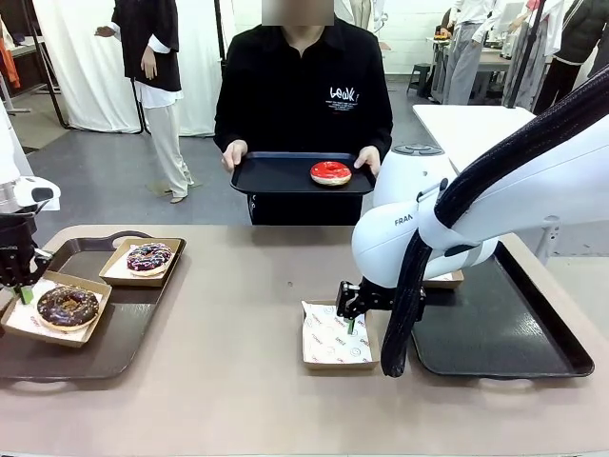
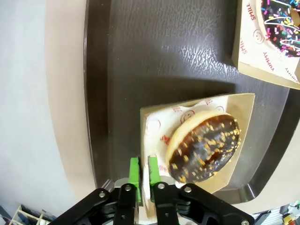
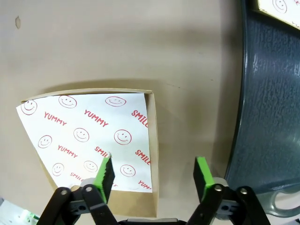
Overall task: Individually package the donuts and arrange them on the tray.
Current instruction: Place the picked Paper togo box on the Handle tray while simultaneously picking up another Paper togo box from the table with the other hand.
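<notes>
The left claw (image 2: pixel 143 180), at the bottom centre of the left wrist view, is clenched on the wall of a cardboard box (image 2: pixel 243 101); its two green pads (image 2: pixel 135 176) pinch the near edge, with only the card between them. In that box lies the chocolate donut (image 2: pixel 204 147), dark and flecked with pale crumbs, on paper printed with red smiley faces. The box sits on a dark tray (image 2: pixel 154 51); at the upper right of that view a second box holds the purple-black donut (image 2: pixel 281 26) with pale sprinkles, its liner reading "SMILE". In the front view both boxes rest on this tray at the lower left, the chocolate donut (image 1: pixel 67 307) nearer the camera and the sprinkled one (image 1: pixel 149 257) behind it.

The right claw (image 3: pixel 154 176) stands released — its green pads (image 3: pixel 105 171) well apart, one over the printed liner, the other over bare worktop (image 3: pixel 117 42). Under it lies an empty box (image 3: pixel 154 140) lined with white paper (image 3: pixel 89 136) printed "YUMMY" and "SMILE" in red among smiley faces; the box sits on the worktop just left of another dark tray (image 3: pixel 267 108). In the front view the white arm above it shows the letters "FRA".

At the upper centre of the front view a person in black — pale lettering on the chest, too small to read — holds a black tray (image 1: pixel 276 176) in both hands; the glossy red donut (image 1: pixel 330 172) lies on its right part.
</notes>
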Available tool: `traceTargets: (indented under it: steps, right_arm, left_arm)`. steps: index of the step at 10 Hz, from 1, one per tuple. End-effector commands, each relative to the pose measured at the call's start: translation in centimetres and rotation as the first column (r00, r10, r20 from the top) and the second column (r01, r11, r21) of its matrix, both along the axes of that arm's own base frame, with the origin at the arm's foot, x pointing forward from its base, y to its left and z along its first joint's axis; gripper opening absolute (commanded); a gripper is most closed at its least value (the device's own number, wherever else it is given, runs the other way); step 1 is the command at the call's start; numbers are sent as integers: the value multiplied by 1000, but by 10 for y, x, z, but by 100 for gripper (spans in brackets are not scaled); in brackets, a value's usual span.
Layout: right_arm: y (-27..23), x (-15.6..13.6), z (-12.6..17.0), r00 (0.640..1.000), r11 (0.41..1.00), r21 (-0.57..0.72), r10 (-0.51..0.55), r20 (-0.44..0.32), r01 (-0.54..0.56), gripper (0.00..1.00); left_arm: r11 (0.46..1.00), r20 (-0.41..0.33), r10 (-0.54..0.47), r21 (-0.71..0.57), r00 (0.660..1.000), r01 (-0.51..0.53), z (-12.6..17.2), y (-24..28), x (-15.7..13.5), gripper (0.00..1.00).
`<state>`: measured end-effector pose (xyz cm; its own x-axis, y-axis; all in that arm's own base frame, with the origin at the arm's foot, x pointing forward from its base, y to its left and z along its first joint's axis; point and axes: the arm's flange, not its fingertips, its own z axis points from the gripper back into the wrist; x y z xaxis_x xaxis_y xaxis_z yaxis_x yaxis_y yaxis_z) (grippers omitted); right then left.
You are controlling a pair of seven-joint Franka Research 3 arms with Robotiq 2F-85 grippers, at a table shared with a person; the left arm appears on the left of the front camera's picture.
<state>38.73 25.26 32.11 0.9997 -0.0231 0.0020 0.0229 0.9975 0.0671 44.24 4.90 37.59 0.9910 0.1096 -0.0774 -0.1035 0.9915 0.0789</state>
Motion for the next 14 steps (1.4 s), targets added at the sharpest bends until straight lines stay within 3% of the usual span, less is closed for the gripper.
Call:
traceTargets:
  steps: [1, 2, 3, 4, 5, 6, 10, 11, 14]
  right_arm:
    - [9, 2, -3, 1000, 1000, -1, -14, 18, 14, 13]
    - [10, 2, -3, 1000, 1000, -1, -17, 21, 17, 0]
    - [10, 2, -2, 1000, 1000, 0, -18, 24, 18, 0]
    - [11, 2, -2, 999, 1000, 0, -20, 25, 20, 0]
    - [11, 2, -2, 999, 1000, 0, -24, 23, 24, 4]
    - [11, 3, -2, 999, 999, -3, -45, 17, 45, 0]
    - [10, 4, 0, 997, 997, -7, -82, 8, 82, 0]
    - [10, 4, 2, 996, 996, -10, -88, 9, 88, 0]
    - [14, 7, 36, 994, 993, -32, -112, -15, 111, 0]
  left_arm:
    - [1000, 18, -25, 2, 1000, 25, -3, -1, -4, 59]
    - [1000, 19, -27, 0, 999, 27, -2, -1, -4, 100]
    - [1000, 19, -28, -6, 999, 29, -1, -1, -4, 71]
    - [1000, 20, -27, -11, 999, 27, 0, -1, -5, 100]
    - [1000, 23, -27, -17, 999, 27, 1, 0, -7, 100]
    - [999, 23, -27, -22, 999, 27, 2, 1, -7, 100]
    - [996, 18, -27, -83, 999, 28, 11, 5, -11, 96]
    - [991, 17, -44, -124, 999, 46, 15, 7, -14, 100]
    - [891, 33, -101, -441, 994, 105, 51, 32, -29, 100]
